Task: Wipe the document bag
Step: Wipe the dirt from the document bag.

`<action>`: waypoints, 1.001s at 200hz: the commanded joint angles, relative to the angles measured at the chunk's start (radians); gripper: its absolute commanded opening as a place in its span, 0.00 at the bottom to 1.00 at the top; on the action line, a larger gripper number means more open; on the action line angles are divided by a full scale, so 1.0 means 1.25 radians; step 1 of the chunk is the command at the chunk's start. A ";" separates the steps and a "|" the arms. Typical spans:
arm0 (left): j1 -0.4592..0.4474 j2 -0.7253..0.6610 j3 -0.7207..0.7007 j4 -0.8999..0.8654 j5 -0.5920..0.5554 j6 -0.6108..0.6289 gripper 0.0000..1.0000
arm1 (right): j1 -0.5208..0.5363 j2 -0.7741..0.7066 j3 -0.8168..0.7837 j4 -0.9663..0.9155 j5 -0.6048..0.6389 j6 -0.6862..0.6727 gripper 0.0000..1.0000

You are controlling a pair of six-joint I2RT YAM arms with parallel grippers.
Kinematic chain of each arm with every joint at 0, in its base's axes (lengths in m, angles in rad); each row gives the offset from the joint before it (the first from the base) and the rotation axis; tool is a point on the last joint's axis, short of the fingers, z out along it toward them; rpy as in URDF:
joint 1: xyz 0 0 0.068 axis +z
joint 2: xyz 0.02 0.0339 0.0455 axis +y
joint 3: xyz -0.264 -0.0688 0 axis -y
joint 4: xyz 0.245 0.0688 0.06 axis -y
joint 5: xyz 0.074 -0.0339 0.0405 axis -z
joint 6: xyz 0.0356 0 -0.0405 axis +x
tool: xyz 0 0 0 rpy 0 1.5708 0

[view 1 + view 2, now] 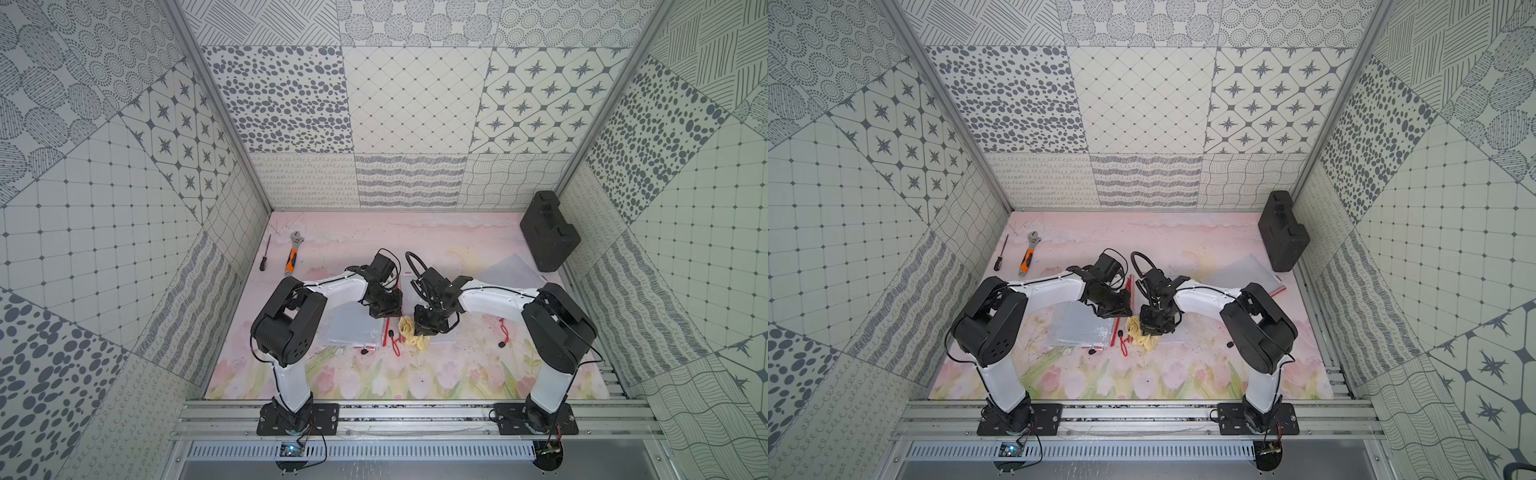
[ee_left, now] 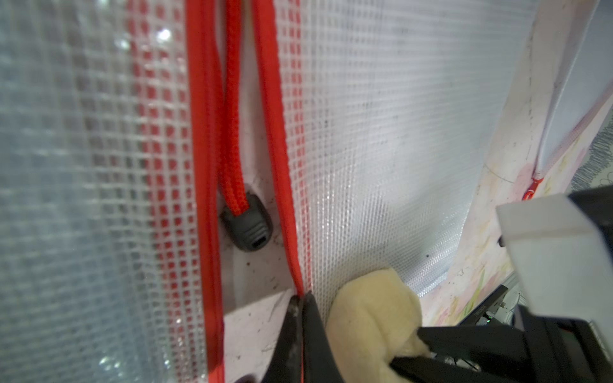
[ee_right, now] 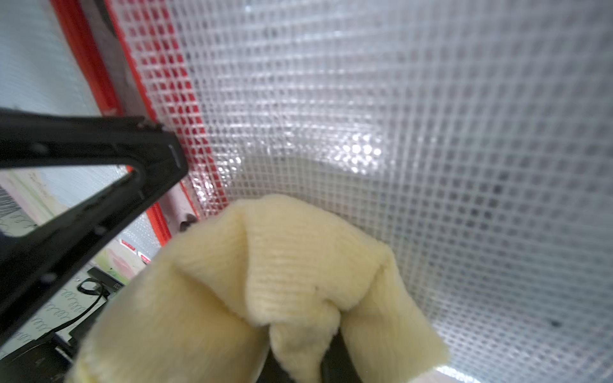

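Observation:
A clear mesh document bag (image 2: 381,149) (image 3: 431,132) with a red zip edge lies mid-table between the arms; in a top view only a strip of this bag (image 1: 405,293) shows. My left gripper (image 2: 302,298) (image 1: 384,309) is shut, pinching that red edge. My right gripper (image 3: 305,358) (image 1: 430,328) is shut on a folded pale yellow cloth (image 3: 282,265) (image 1: 409,332) (image 2: 371,315), which presses on the mesh close to the left gripper's black fingers (image 3: 99,165). The cloth hides the right fingertips.
A second mesh bag (image 1: 353,328) lies under the left arm, a third (image 1: 509,270) at the back right. Red zip cords with dark toggles (image 2: 247,225) (image 1: 503,332) trail on the mat. A wrench (image 1: 292,253), a screwdriver (image 1: 265,257) and a black case (image 1: 548,230) sit farther back.

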 commanded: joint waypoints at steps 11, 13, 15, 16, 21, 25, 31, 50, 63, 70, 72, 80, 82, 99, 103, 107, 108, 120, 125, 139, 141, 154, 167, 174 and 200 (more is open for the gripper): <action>0.008 0.004 0.004 0.000 -0.018 0.024 0.00 | -0.150 -0.138 -0.192 -0.108 0.070 -0.024 0.00; 0.007 0.004 0.004 -0.001 -0.018 0.025 0.00 | -0.161 -0.149 -0.202 -0.112 0.072 -0.028 0.00; 0.008 0.005 0.004 0.000 -0.018 0.027 0.00 | -0.174 -0.163 -0.211 -0.116 0.072 -0.032 0.00; 0.007 0.005 0.004 -0.001 -0.018 0.027 0.00 | -0.179 -0.168 -0.215 -0.117 0.072 -0.034 0.00; 0.007 0.005 0.004 -0.001 -0.017 0.026 0.00 | -0.203 -0.196 -0.230 -0.128 0.076 -0.044 0.00; 0.008 0.005 0.004 -0.001 -0.016 0.028 0.00 | -0.218 -0.215 -0.237 -0.136 0.081 -0.052 0.00; 0.007 0.005 0.004 0.000 -0.015 0.028 0.00 | -0.232 -0.240 -0.239 -0.150 0.093 -0.062 0.00; 0.008 0.000 0.002 0.001 -0.014 0.027 0.00 | -0.228 -0.244 -0.188 -0.173 0.099 -0.070 0.00; 0.008 -0.001 0.004 0.000 -0.014 0.026 0.00 | -0.185 -0.193 -0.115 -0.156 0.087 -0.063 0.00; 0.007 -0.002 0.004 -0.001 -0.013 0.025 0.00 | -0.160 -0.155 -0.074 -0.151 0.093 -0.061 0.00; 0.008 -0.002 0.004 0.000 -0.013 0.024 0.00 | -0.146 -0.134 -0.051 -0.150 0.093 -0.060 0.00; 0.007 -0.006 0.005 -0.002 -0.015 0.025 0.00 | -0.113 -0.072 0.019 -0.151 0.091 -0.062 0.00; 0.007 -0.005 0.005 -0.003 -0.016 0.024 0.00 | -0.105 -0.058 0.035 -0.153 0.088 -0.064 0.00; 0.007 -0.014 0.001 -0.005 -0.020 0.021 0.00 | -0.045 0.057 0.174 -0.155 0.072 -0.072 0.00; 0.007 -0.017 -0.001 -0.005 -0.020 0.020 0.00 | -0.036 0.081 0.201 -0.151 0.067 -0.073 0.00; 0.008 -0.020 -0.003 -0.003 -0.022 0.019 0.00 | -0.030 0.103 0.220 -0.146 0.061 -0.072 0.00; 0.007 -0.021 -0.004 -0.002 -0.022 0.019 0.00 | -0.030 0.107 0.227 -0.145 0.058 -0.072 0.00; 0.007 -0.025 -0.007 -0.002 -0.026 0.018 0.00 | -0.028 0.162 0.271 -0.135 0.031 -0.069 0.00; 0.007 -0.026 -0.008 -0.004 -0.027 0.017 0.00 | -0.030 0.175 0.278 -0.133 0.027 -0.071 0.00; 0.007 -0.027 -0.004 -0.005 -0.023 0.016 0.00 | -0.046 0.185 0.270 -0.136 0.034 -0.077 0.00; 0.008 -0.027 -0.004 -0.005 -0.023 0.017 0.00 | -0.049 0.183 0.264 -0.136 0.035 -0.079 0.00; 0.007 -0.028 -0.002 -0.007 -0.022 0.018 0.00 | -0.087 0.150 0.204 -0.132 0.047 -0.087 0.00; 0.007 -0.028 -0.001 -0.009 -0.026 0.021 0.00 | -0.148 0.099 0.117 -0.121 0.057 -0.101 0.00; 0.007 -0.027 -0.001 -0.008 -0.024 0.021 0.00 | -0.190 0.067 0.066 -0.114 0.057 -0.109 0.00; 0.008 -0.022 -0.001 -0.005 -0.016 0.017 0.00 | -0.314 -0.016 -0.046 -0.123 0.051 -0.153 0.00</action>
